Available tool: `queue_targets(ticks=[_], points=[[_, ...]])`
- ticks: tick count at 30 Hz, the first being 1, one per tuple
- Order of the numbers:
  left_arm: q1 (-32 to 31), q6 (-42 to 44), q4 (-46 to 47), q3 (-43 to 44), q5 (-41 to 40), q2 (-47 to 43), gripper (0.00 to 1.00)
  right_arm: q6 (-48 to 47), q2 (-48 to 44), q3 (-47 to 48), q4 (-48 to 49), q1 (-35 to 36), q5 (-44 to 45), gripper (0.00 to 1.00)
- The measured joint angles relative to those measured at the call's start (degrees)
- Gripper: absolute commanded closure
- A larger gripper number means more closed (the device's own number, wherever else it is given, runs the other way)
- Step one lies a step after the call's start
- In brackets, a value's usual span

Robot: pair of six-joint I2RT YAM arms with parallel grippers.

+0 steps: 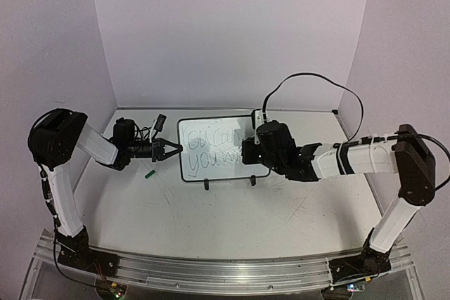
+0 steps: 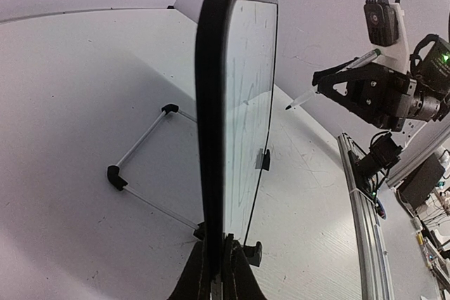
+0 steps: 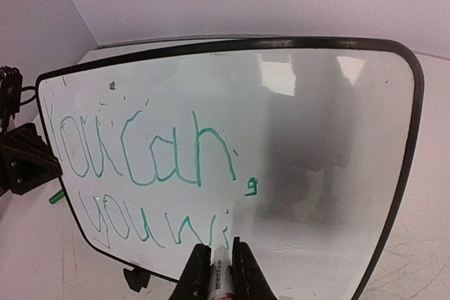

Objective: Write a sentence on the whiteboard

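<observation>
The whiteboard [image 1: 225, 172] stands upright on its feet at the back middle of the table. My left gripper [image 1: 174, 149] is shut on its left edge; in the left wrist view the black frame [image 2: 211, 138] sits clamped between the jaws [image 2: 218, 275]. The sentence [image 3: 140, 159] is in green and reads "You can," above "you wi". My right gripper [image 3: 219, 258] is shut on a white marker [image 3: 221, 275], whose tip points at the board just right of "wi". From the left wrist view the marker [image 2: 309, 93] juts from the right gripper [image 2: 351, 86] toward the board face [image 2: 249, 89].
A small green cap [image 1: 150, 173] lies on the table below the left gripper. The board's wire stand [image 2: 140, 149] reaches out behind it. Two black feet [image 1: 207, 186] [image 1: 252, 182] stick out at the front. Enclosure walls close in the table at the back and sides.
</observation>
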Motion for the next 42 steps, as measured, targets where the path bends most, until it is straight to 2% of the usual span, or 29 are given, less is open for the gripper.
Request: queue_targets(ticks=[42], points=[[-0.02,0.66,-0.4,0.07,-0.02,0.0,1.0,-2.4,2.45,0.87,-0.33,-1.27,-0.07,1.0]])
